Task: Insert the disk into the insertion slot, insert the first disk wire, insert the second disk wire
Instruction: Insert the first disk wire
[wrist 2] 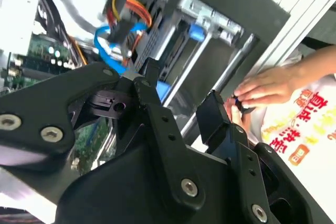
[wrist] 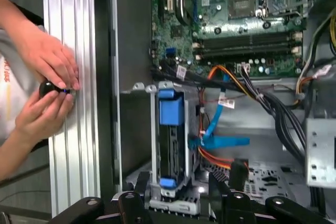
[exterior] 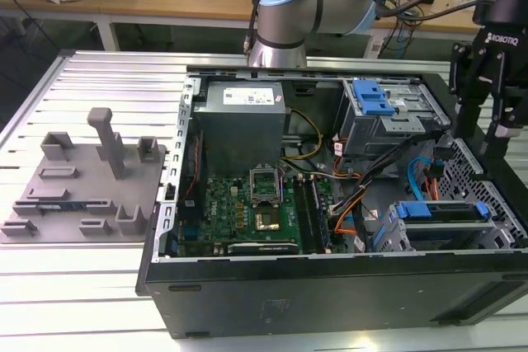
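The gripper hangs with its fingers apart and empty over the disk. The disk sits in the insertion slot, at 4 o'clock of the case in the exterior view. A loose blue wire lies just beside the slot; a descending finger would likely snag it. A person's hands are at the surface near the case, a probable collision hazard.

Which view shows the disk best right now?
The first wrist view: the disk sits in the insertion slot, its blue carrier unobstructed. The exterior view shows it from the side. In the second wrist view the fingers cover most of it.
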### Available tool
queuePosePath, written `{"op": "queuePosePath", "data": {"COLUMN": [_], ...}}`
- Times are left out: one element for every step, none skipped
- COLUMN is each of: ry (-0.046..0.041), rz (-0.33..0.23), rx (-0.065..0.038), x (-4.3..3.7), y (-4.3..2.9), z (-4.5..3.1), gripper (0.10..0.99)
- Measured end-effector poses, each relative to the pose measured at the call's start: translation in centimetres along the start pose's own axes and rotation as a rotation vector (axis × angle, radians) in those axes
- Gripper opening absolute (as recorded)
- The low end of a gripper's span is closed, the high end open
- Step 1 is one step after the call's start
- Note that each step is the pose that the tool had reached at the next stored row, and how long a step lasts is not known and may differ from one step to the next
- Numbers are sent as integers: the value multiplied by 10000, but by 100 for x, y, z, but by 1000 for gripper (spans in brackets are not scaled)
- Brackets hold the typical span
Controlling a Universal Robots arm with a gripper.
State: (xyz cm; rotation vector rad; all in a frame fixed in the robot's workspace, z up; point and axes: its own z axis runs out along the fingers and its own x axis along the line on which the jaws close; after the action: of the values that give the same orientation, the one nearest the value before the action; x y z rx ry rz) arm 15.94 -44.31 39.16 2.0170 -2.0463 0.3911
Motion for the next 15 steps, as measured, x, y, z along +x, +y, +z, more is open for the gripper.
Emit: {"op": "queuePosePath", "data": {"ry": [12,70,139,175,207,228,238,246,247,254,259,277,303,331,390], "rz": [0,11,72,142,311,608,861,1123,1204,1224,1224,1223,1224,1224,1223], "rx": [2,24,96,115,75,-35,-135,-237,-269,-276,-275,-274,-272,-270,-265], "x": [-20,-37,-40,-40,-43,-49,-53,-61,-69,-89,-127,-186,-248,-298,-393], "y": [-7,-6,-7,-7,-7,-6,-6,-6,-5,-4,-4,-3,-2,-1,0], "z": [5,6,6,9,15,31,42,62,76,86,90,85,78,71,58], "gripper": [565,565,565,565,565,565,565,565,565,565,565,565,565,565,565]}}
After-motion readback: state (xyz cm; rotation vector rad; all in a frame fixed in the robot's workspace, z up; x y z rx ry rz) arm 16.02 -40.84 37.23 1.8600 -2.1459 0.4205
